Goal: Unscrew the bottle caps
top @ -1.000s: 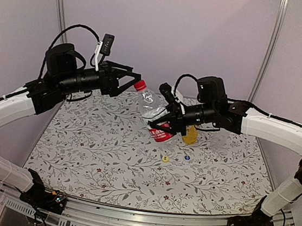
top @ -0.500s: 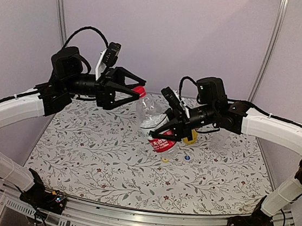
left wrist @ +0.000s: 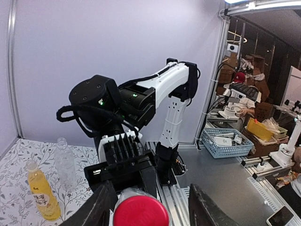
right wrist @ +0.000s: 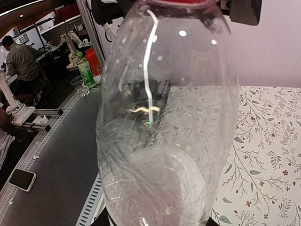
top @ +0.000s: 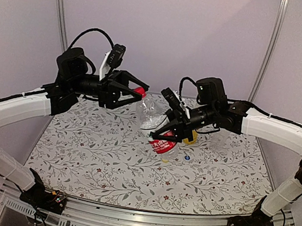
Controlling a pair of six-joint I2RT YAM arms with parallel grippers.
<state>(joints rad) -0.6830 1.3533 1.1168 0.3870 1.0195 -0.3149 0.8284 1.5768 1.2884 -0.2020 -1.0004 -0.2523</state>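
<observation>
- Red round plastic cap [top: 138, 91] sat on the tilted clear plastic bottle with a red-and-white label [top: 153, 116], which your right gripper [top: 168, 130] clamped aloft.
- Your left gripper [left wrist: 149, 209] had narrowed around the cap, one finger still apart, so I judge unscrewing hadn't begun.

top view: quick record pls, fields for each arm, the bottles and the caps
left gripper: jaws open, either side of the red cap
right gripper: shut on the labelled bottle, tilted, above the table
red cap: on the labelled bottle
yellow cap: loose on the table
blue cap: loose on the table
yellow drink bottle: upright, no cap
clear unlabelled bottle: upright, no cap
</observation>
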